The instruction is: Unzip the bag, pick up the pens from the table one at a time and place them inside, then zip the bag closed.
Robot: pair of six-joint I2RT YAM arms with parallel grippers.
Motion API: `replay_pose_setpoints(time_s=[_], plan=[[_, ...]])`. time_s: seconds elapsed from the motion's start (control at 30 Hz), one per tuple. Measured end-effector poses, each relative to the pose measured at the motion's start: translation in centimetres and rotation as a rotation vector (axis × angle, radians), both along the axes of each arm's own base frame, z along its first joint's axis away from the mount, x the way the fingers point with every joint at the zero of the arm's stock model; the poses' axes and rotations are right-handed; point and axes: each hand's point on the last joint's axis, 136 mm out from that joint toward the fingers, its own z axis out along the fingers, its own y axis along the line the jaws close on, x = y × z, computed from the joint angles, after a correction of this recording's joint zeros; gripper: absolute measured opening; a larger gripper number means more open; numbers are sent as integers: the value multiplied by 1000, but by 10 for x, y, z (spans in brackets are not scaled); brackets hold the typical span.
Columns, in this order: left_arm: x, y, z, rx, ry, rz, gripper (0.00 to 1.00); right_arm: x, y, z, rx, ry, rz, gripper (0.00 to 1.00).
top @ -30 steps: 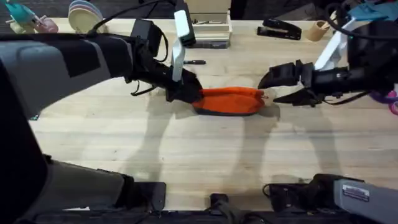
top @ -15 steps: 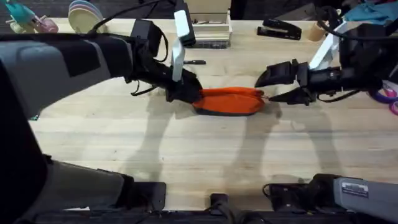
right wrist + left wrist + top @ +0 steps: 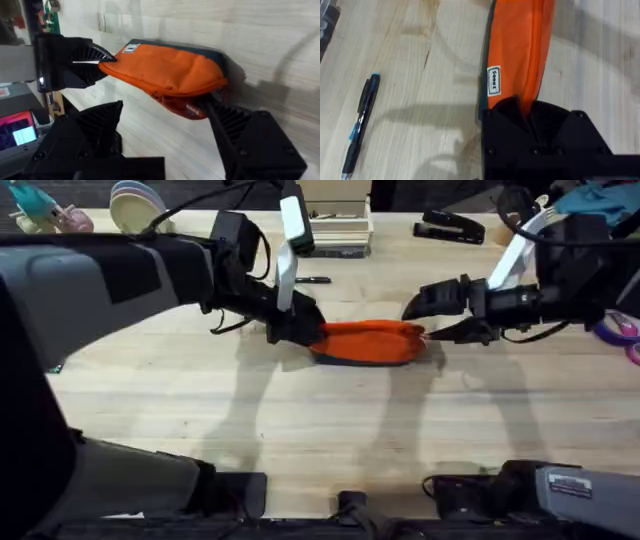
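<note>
The orange bag [image 3: 368,342] lies on the pale wooden table [image 3: 300,420], mid-table. My left gripper [image 3: 308,331] is shut on the bag's left end; in the left wrist view its black fingers pinch the orange fabric [image 3: 520,50] beside a small white label. My right gripper [image 3: 424,320] is open at the bag's right end, one finger on each side of the tip. In the right wrist view the bag [image 3: 165,70] shows a red zipper pull [image 3: 191,108] close to one finger of the right gripper [image 3: 162,120]. A thin black pen [image 3: 312,280] lies behind the bag, and the left wrist view shows the pen [image 3: 360,125] too.
Along the table's far edge stand a black stapler [image 3: 450,227], a stack of plates [image 3: 135,208], a box with clutter [image 3: 335,225] and a small cup [image 3: 512,228]. A purple tape roll [image 3: 615,330] lies at the right edge. Bare wood stretches in front of the bag.
My right gripper has moved left toward the bag's right end, still open. The left gripper and the bag have stayed put.
</note>
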Motion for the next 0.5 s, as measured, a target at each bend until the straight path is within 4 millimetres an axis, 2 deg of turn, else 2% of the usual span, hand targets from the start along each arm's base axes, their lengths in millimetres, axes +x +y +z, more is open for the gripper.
replay_pose_setpoints(time_s=[0.1, 0.2, 0.4, 0.43, 0.5], plan=[[0, 0, 0, 0, 0, 0, 43, 0, 3, 0, 0, -5, 9, 981], [0, 0, 0, 0, 0, 0, 43, 0, 4, 0, -1, -6, 13, 887], [0, 0, 0, 0, 0, 0, 43, 0, 4, 0, -1, -7, 14, 571], [0, 0, 0, 0, 1, 0, 43, 0, 3, 0, -2, -9, 15, 489], [0, 0, 0, 0, 2, 0, 43, 0, 3, 0, -2, -8, 14, 220]])
